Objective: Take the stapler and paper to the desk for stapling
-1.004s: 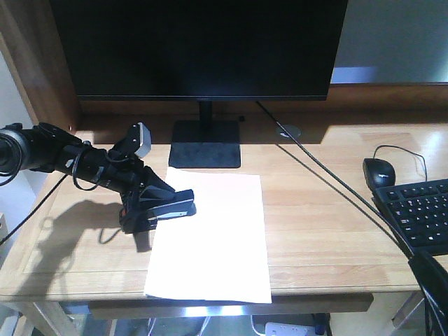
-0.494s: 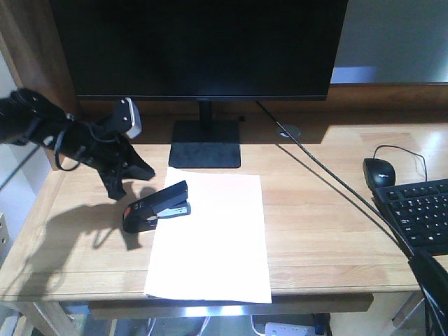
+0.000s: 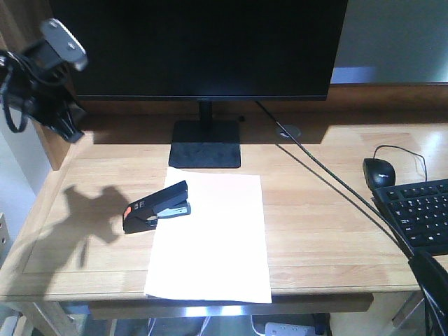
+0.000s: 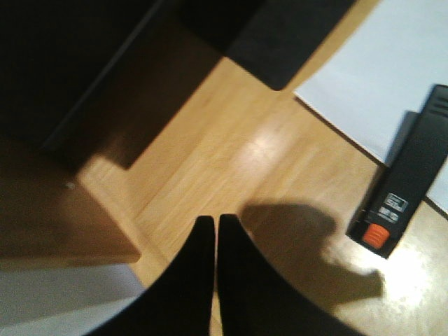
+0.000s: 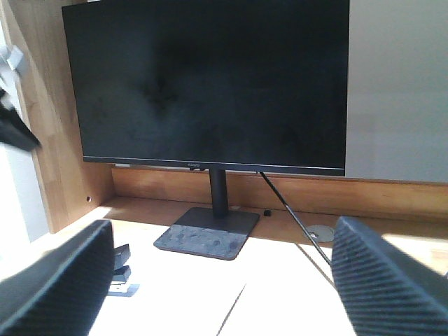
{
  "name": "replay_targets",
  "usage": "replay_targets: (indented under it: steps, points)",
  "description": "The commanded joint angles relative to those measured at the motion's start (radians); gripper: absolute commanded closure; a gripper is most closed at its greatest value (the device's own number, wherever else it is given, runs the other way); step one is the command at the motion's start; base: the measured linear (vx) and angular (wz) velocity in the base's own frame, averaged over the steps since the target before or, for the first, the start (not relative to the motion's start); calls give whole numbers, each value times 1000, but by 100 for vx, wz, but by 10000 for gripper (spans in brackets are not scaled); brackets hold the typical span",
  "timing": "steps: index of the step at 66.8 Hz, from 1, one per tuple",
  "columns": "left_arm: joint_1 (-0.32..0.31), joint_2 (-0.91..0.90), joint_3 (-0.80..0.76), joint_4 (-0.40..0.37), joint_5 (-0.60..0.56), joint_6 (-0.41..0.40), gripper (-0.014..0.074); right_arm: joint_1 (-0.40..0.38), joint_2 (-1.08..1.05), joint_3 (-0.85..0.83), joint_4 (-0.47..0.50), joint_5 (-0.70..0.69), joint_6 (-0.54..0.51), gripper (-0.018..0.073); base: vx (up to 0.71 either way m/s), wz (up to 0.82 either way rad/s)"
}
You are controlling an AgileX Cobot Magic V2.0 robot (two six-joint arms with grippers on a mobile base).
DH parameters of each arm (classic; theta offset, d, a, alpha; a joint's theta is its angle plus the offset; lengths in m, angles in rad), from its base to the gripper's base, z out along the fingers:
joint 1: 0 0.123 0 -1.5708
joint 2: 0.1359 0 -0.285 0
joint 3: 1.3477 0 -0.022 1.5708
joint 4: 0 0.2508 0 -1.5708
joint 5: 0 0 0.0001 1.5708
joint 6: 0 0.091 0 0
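The left arm (image 3: pixel 28 77) is raised at the upper left of the front view, well above the surface, a grey camera block on its wrist and black cables looped around it. Its left gripper (image 4: pixel 215 231) points downward; in the left wrist view the two black fingers (image 4: pixel 199 280) lie pressed together with only a thin slit between them, and nothing is held. The right gripper (image 5: pixel 224 280) stands wide apart: its two ribbed black fingers (image 5: pixel 56 280) sit at opposite lower corners of the right wrist view, with nothing between them.
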Motion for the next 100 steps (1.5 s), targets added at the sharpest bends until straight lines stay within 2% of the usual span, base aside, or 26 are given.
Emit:
replay_targets:
  steps: [1, 4, 10, 21, 31, 38, 54, 62, 69, 84, 100]
  points:
    - [-3, -101, -20, 118, -97, -262, 603, -2, 11, -26, -10, 10, -6, -29, 0, 0]
    - [-3, -127, -20, 164, -110, -365, 603, -2, 11, -26, -10, 10, -6, -29, 0, 0]
    - [-3, -168, -20, 228, -116, -510, 603, -2, 11, -26, -10, 10, -6, -29, 0, 0]
    - [-3, -220, -20, 235, -101, -660, 603, -2, 11, -26, -10, 10, -6, -29, 0, 0]
    - [-3, -255, -20, 272, -53, -672, 603, -2, 11, -26, -10, 10, -6, -29, 0, 0]
    - [-3, -295, -19, 272, -52, -709, 603, -2, 11, -26, -10, 10, -6, -29, 0, 0]
    - [-3, -422, -19, 272, -85, -831, 603, -2, 11, -26, -10, 10, -6, -29, 0, 0]
    - [-3, -512, 4, 275, -107, -837, 603, -2, 11, -26, -10, 10, -6, -29, 0, 0]
    - [-3, -627, 110, 298, -170, -856, 603, -2, 11, -26, -10, 10, -6, -29, 0, 0]
    - [-3, -912, 466, 297, -334, -865, 603, -2, 11, -26, -10, 10, -6, -29, 0, 0]
    - [-3, -1200, 756, 296, -346, -865, 603, -2, 11, -26, -10, 10, -6, -29, 0, 0]
